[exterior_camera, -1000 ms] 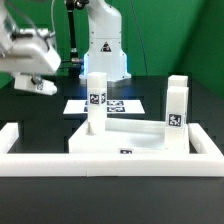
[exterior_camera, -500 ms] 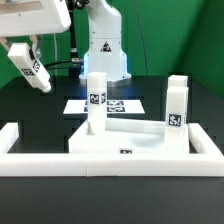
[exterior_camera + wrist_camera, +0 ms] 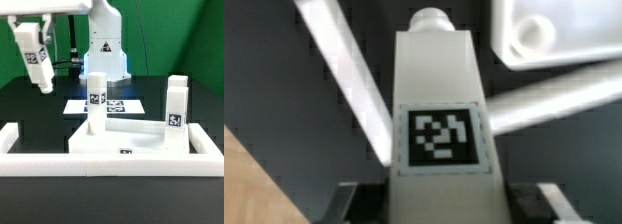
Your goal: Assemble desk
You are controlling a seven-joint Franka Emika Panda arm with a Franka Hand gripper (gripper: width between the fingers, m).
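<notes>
White leg (image 3: 38, 62) sits clamped in the gripper (image 3: 441, 185), held high above the desk top (image 3: 128, 142). Judging by this, a carry step; next comes lining it over a free corner

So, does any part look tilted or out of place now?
Only the leg held in the gripper hangs tilted in the air. The three legs on the desk top stand upright.
</notes>
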